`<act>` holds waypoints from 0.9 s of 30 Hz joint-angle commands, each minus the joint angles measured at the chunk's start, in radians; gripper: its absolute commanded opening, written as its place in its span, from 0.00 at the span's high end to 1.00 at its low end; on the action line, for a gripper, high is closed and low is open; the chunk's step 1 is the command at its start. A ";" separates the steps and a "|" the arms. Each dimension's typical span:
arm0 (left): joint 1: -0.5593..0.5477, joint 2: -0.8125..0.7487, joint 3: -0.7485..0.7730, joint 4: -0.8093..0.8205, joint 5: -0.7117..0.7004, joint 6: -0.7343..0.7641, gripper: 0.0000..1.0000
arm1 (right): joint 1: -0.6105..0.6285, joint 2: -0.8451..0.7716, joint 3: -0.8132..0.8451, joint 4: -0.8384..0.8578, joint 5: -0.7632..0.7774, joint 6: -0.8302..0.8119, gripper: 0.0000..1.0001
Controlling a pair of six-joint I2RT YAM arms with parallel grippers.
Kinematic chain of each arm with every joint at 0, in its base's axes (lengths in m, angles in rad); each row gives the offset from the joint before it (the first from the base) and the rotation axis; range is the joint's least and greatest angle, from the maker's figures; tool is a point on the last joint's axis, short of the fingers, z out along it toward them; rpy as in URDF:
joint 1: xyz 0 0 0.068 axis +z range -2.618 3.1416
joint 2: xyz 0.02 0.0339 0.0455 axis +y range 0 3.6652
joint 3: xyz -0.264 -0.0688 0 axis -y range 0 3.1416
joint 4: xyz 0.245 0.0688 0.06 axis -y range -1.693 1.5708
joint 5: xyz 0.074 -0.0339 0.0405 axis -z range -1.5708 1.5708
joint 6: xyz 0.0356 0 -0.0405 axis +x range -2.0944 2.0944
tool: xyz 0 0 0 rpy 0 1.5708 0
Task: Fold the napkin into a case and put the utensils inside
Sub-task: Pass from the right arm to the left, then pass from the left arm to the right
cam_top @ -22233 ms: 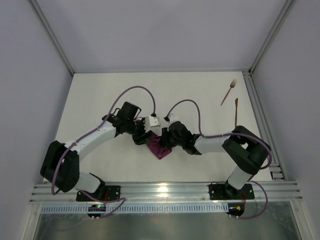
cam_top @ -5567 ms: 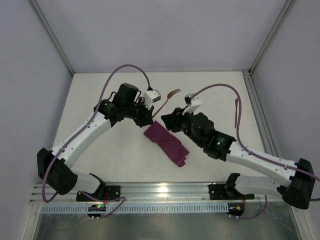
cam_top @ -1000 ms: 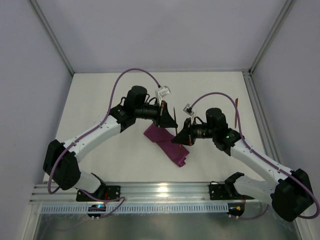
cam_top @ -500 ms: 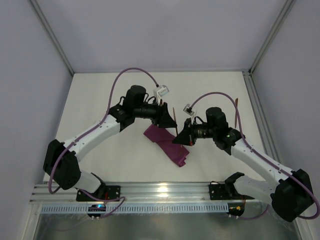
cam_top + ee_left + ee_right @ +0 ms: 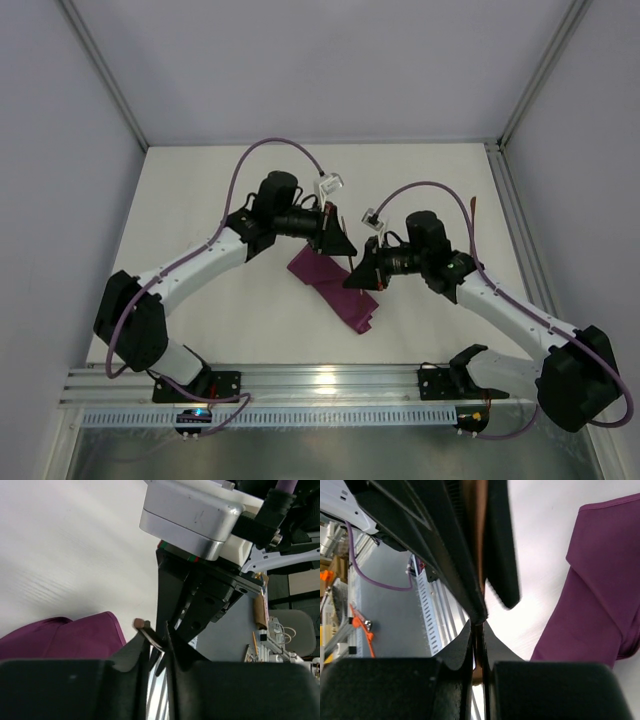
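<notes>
The plum-purple napkin (image 5: 335, 290) lies folded into a narrow strip between the two arms. It also shows in the left wrist view (image 5: 60, 637) and the right wrist view (image 5: 600, 605). Just above its far end the two grippers meet tip to tip. My right gripper (image 5: 357, 277) (image 5: 477, 625) is shut on the copper-brown fork (image 5: 479, 530), which runs on between the left gripper's fingers. My left gripper (image 5: 340, 245) (image 5: 157, 630) has its jaws slightly apart, with the fork's end (image 5: 139, 624) at its fingertips. The knife (image 5: 473, 215) lies at the table's right edge.
A metal rail (image 5: 520, 230) runs along the table's right side, next to the knife. Grey walls close in the left, back and right. The arms' bases sit on the front rail (image 5: 320, 385).
The left gripper's jaws have closed in around the fork. The right gripper has closed on the fork. Both arms have risen and shifted.
</notes>
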 commanded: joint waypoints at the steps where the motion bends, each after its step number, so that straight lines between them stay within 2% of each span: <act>1: 0.005 0.008 0.018 0.056 -0.007 -0.004 0.91 | 0.005 0.003 0.062 0.037 -0.044 -0.020 0.97; 2: 0.005 0.005 0.017 0.045 -0.019 -0.004 1.00 | 0.004 0.012 0.068 0.028 -0.034 -0.029 0.97; 4: 0.005 -0.002 0.017 0.019 -0.076 -0.004 1.00 | 0.004 0.019 0.087 0.011 0.000 -0.043 0.95; 5: 0.007 -0.010 0.018 -0.002 -0.169 -0.001 1.00 | 0.005 0.021 0.094 -0.014 0.023 -0.064 0.92; 6: 0.010 -0.013 0.023 -0.069 -0.225 -0.003 1.00 | 0.004 0.021 0.111 -0.031 0.093 -0.073 0.81; 8: 0.023 -0.018 0.041 -0.146 -0.361 -0.009 1.00 | 0.005 0.010 0.130 -0.064 0.159 -0.084 0.67; 9: 0.034 -0.024 0.044 -0.197 -0.386 -0.018 1.00 | 0.007 0.003 0.148 -0.071 0.217 -0.086 0.64; 11: 0.089 -0.032 0.038 -0.225 -0.403 -0.068 1.00 | 0.045 -0.019 0.162 -0.092 0.287 -0.098 0.59; 12: 0.114 -0.038 0.037 -0.241 -0.397 -0.090 1.00 | 0.066 -0.045 0.168 -0.100 0.380 -0.115 0.54; 14: 0.181 -0.045 0.034 -0.266 -0.391 -0.143 1.00 | 0.119 -0.072 0.171 -0.127 0.489 -0.130 0.51; 15: 0.200 -0.058 0.032 -0.274 -0.395 -0.151 1.00 | 0.175 -0.098 0.168 -0.139 0.553 -0.130 0.50; 16: 0.214 -0.067 0.031 -0.284 -0.403 -0.153 1.00 | 0.204 -0.111 0.167 -0.150 0.685 -0.123 0.46; 18: 0.235 -0.085 0.021 -0.292 -0.431 -0.144 1.00 | 0.285 -0.147 0.145 -0.170 0.800 -0.092 0.38; 19: 0.237 -0.099 0.017 -0.297 -0.431 -0.144 1.00 | 0.309 -0.158 0.137 -0.175 0.903 -0.049 0.38; 23: 0.272 -0.099 -0.005 -0.305 -0.408 -0.186 1.00 | 0.399 -0.186 0.076 -0.160 1.034 0.060 0.37; 27: 0.306 -0.078 -0.017 -0.303 -0.405 -0.222 1.00 | 0.475 -0.188 0.001 -0.052 1.034 0.124 0.37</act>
